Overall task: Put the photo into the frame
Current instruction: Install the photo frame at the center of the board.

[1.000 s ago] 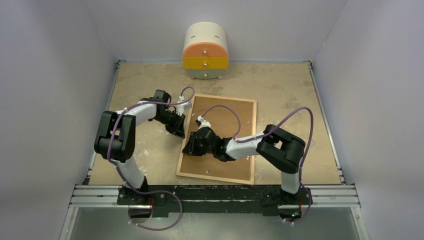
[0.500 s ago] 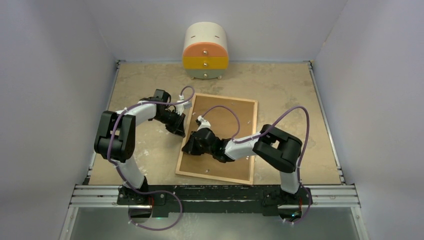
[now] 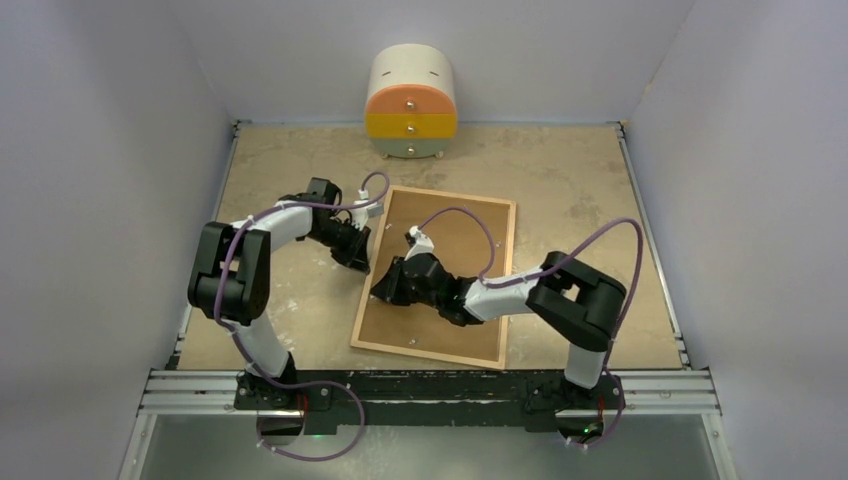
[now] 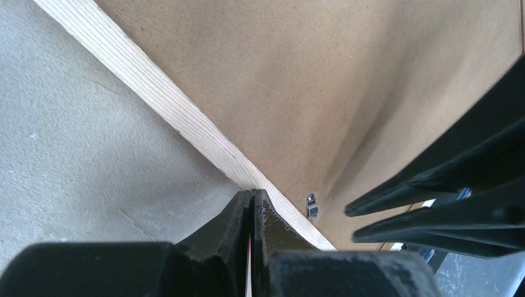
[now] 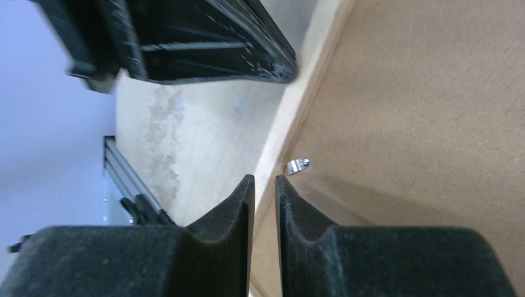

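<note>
The light wood frame (image 3: 430, 356) lies face down on the table with its brown backing board (image 3: 425, 325) up. The photo is hidden. My left gripper (image 3: 362, 268) is shut, its tips touching the frame's left border (image 4: 155, 99) from outside; the left wrist view (image 4: 252, 193) shows no gap. My right gripper (image 3: 383, 292) hovers over the same left border (image 5: 297, 105), next to a small metal clip (image 5: 297, 165). Its jaws (image 5: 265, 178) stand a thin slit apart with nothing between them. The two grippers are close together, facing each other.
A round cream, orange and yellow drawer cabinet (image 3: 411, 105) stands at the back wall. Grey walls enclose the table on three sides. A metal rail (image 3: 430, 385) runs along the near edge. Purple cables loop over the frame.
My right arm's elbow has swung right and its gripper has shifted slightly up along the frame's left edge. The left arm has hardly moved.
</note>
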Robot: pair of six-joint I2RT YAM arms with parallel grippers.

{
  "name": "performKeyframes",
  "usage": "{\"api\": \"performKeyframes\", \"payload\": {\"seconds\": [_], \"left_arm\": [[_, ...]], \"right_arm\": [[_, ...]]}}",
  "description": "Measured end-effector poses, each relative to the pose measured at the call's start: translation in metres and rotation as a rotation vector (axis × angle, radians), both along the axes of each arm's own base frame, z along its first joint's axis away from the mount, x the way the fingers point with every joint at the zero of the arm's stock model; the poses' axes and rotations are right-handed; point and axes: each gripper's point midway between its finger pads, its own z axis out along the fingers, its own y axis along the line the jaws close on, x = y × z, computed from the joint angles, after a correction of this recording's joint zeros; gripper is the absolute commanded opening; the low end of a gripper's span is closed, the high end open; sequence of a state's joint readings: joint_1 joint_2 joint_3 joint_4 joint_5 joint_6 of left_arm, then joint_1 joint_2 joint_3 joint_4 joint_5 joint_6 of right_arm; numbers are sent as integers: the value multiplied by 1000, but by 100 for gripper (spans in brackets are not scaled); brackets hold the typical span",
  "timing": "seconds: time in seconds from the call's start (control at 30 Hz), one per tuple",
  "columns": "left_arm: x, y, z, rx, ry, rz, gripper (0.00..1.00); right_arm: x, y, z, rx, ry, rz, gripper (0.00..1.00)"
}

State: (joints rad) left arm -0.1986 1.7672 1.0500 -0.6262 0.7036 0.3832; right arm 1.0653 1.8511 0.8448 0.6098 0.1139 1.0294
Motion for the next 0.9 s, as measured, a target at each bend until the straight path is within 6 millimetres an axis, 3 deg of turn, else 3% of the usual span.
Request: {"api": "performKeyframes", "payload": {"seconds": [0.17,0.23,0.4,0.5,0.63,0.77,0.83,0.9], "left_arm": [[0,5,9,6,0,-11,28],[2,8,15,8,-26,-25,35],[-4,17,25,23,-144,-130,40],[-19,22,15,34,-169,-195,40],[-39,33,-6,75,-160,-256,39],[-43,38,-14,96,-182,-299,39],[-44,38,-14,97,-199,-315,39],[-44,37,-15,98,-213,-331,39]], "right_arm": [[1,-4,38,69,-30,-1,24],[-2,-5,43,85,-23,8,24],[-15,-22,17,41,40,4,28],[-22,-41,-2,2,91,-7,29],[-13,-80,2,-3,126,-74,40],[25,-143,42,23,85,-254,74],[48,-181,67,22,30,-370,82],[62,-214,79,-5,-5,-466,86]]}}
